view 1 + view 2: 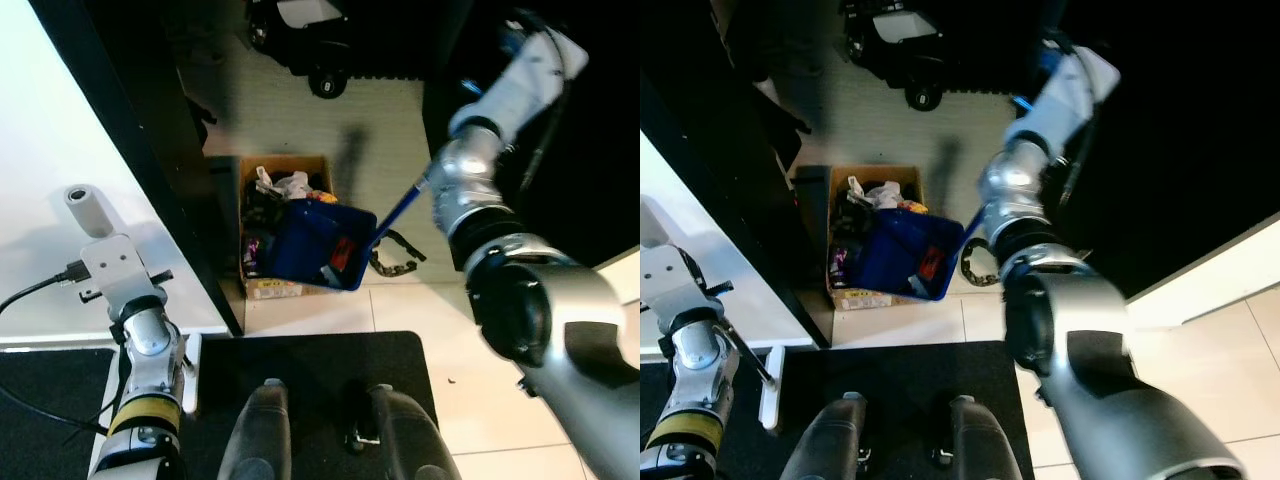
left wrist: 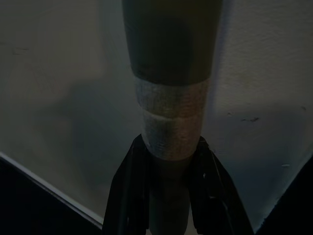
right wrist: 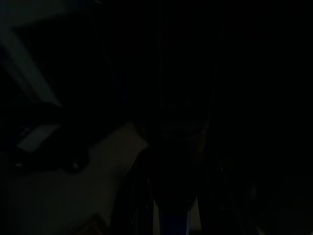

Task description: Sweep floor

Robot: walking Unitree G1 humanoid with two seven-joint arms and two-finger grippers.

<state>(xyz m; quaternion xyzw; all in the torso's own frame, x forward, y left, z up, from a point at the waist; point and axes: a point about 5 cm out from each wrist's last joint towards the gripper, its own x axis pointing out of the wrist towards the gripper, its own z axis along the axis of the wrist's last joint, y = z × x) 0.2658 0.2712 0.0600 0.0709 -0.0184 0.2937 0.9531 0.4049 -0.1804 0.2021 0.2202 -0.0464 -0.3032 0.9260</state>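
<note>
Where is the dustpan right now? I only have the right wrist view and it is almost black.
Observer: The blue dustpan is tipped over the cardboard box on the floor, its mouth towards the rubbish inside.
Operator: What about its handle?
Observer: The blue handle slants from the dustpan up towards the right arm.
Operator: And the left side?
Observer: The left gripper is closed around a dark pole, just at a band of grey tape.

Glossy blue plastic dustpan (image 1: 318,243), cardboard box (image 1: 290,167)
</note>
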